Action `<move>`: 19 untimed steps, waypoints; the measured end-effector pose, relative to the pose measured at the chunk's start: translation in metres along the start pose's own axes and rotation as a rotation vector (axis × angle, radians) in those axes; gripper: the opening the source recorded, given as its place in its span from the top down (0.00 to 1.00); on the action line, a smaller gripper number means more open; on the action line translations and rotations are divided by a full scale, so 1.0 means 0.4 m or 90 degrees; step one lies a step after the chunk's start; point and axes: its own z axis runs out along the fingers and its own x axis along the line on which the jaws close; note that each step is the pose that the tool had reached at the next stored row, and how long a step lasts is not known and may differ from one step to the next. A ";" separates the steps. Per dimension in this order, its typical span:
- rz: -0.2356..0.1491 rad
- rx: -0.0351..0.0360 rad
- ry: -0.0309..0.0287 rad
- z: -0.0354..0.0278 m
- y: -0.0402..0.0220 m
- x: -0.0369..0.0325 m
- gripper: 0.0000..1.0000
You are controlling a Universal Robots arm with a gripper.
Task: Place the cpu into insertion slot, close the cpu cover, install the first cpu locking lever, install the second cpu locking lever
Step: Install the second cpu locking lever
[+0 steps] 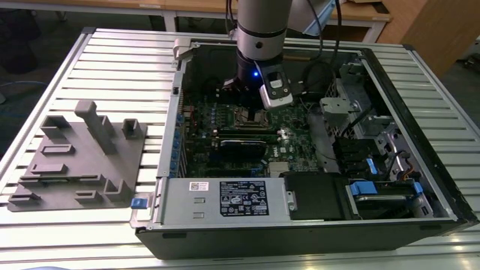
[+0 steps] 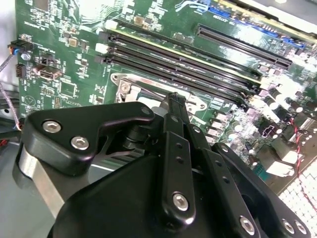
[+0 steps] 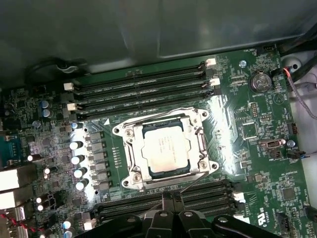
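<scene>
Hovering over the open PC case (image 1: 390,129), the arm sits w/ its gripper (image 3: 171,196) low over the green motherboard (image 3: 247,144), right at the edge of the insertion slot (image 3: 130,171). In the first wrist view the cpu (image 3: 166,148) lies flat inside the slot, silver-grey top up, and the cpu cover (image 3: 195,148) is down around it, framing the chip through its square window. A thin lever rod (image 3: 190,182) runs along the socket side nearest the gripper, meeting the fingertips there. Fingers look pressed together, narrow tip, nothing visibly clamped between them; the second wrist view shows the same closed black fingers (image 2: 174,148) w/ the socket's metal rim just past the tip. Black memory slots (image 3: 143,89) flank the socket on both sides. In the exterior view, a grey fixture tray (image 1: 78,163) rests on the slatted table (image 1: 120,73), to the exterior view's left of the case.
</scene>
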 end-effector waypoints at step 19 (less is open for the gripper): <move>0.000 0.0005 -0.0002 0.019 -0.009 0.028 0.89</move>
